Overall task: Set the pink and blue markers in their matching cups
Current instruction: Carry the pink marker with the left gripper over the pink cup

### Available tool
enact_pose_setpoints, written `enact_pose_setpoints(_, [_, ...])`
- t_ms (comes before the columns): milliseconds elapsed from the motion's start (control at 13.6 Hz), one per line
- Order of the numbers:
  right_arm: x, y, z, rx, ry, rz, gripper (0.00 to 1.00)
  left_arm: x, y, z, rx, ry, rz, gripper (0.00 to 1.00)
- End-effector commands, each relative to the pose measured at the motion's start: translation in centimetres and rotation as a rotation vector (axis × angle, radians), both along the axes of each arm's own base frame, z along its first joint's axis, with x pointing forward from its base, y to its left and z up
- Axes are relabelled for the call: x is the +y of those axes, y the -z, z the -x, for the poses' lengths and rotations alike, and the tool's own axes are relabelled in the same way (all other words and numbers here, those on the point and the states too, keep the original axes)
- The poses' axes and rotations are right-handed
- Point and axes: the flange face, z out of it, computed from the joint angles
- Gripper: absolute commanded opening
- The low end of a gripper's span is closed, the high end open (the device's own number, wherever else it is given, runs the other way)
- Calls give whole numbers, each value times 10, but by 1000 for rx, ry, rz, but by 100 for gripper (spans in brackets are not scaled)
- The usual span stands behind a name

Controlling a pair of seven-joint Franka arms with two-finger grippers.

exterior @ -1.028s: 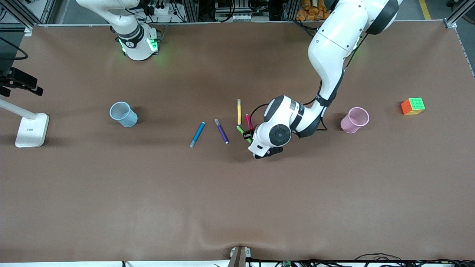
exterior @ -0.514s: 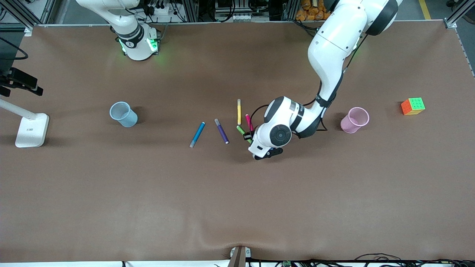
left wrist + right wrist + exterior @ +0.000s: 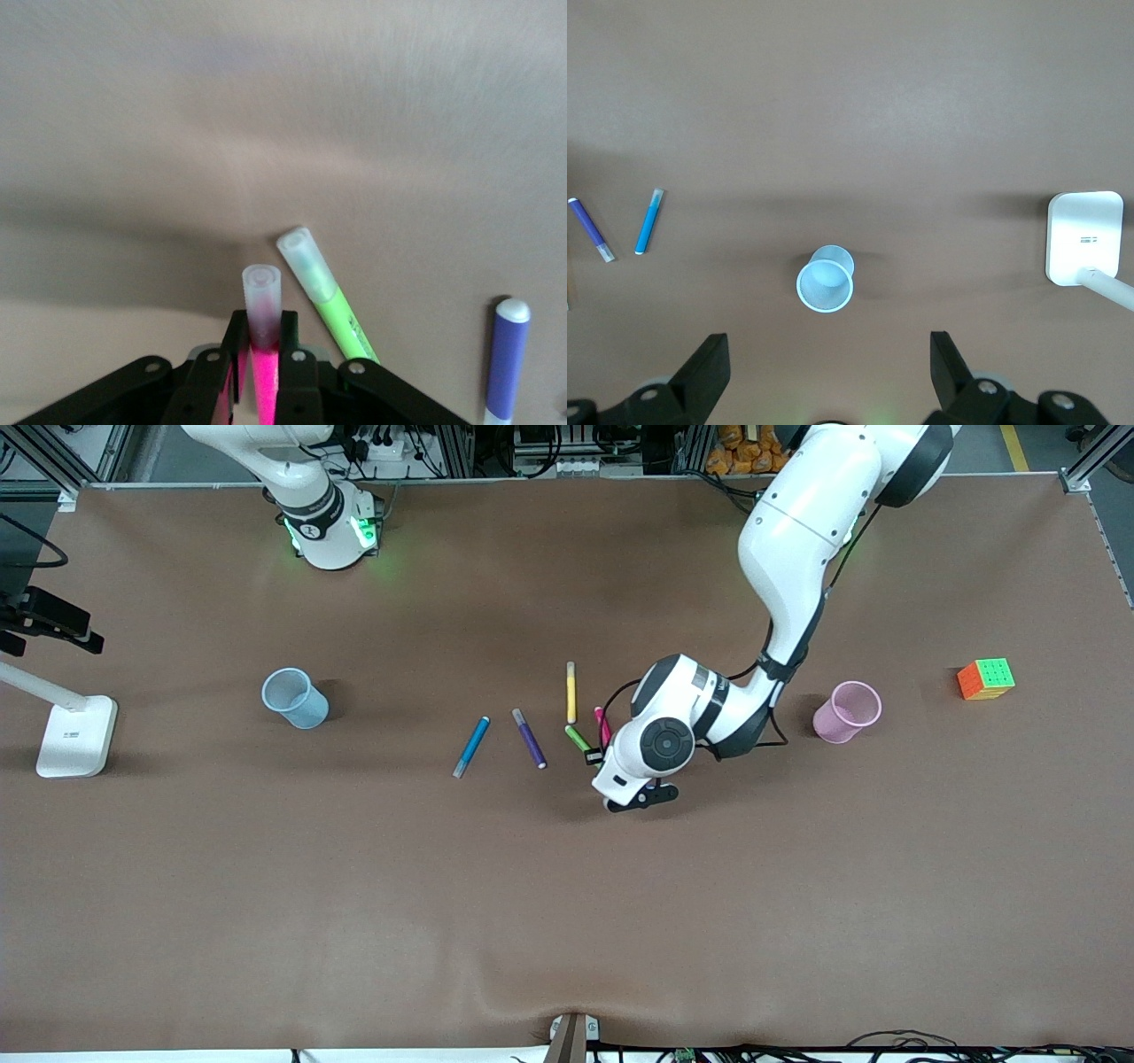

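Note:
My left gripper [image 3: 604, 746] is shut on the pink marker [image 3: 603, 724], whose greyish cap sticks out between the jaws in the left wrist view [image 3: 263, 305]. The marker is raised slightly over the table beside the green pen [image 3: 578, 739]. The blue marker [image 3: 471, 746] lies on the table nearer the right arm's end and shows in the right wrist view [image 3: 648, 221]. The pale blue cup [image 3: 295, 698] stands upright toward the right arm's end, also in the right wrist view [image 3: 825, 280]. The pale pink cup [image 3: 847, 711] stands toward the left arm's end. My right gripper [image 3: 828, 372] is open, waiting high over the blue cup.
A dark purple pen [image 3: 529, 738] and a yellow pen [image 3: 571, 691] lie by the green pen [image 3: 323, 292]. A colour cube [image 3: 985, 678] sits past the pink cup. A white lamp base [image 3: 76, 735] stands at the right arm's end of the table.
My left gripper has risen and shifted slightly toward the pink cup with the pink marker in it. The right arm has not moved.

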Motion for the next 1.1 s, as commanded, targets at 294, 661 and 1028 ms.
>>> enact_pose_setpoints(294, [-1, -3, 1, 3, 4, 6, 100, 100, -137, -30, -9, -12, -163, 0])
enact_pose_setpoints(661, [-2, -2, 0, 3, 7, 6, 100, 202, -220, -50, -126, -70, -274, 0])
enact_pose_setpoints(1028, [0, -3, 0, 1, 2, 7, 100, 311, -266, -38, -226, -56, -262, 0])
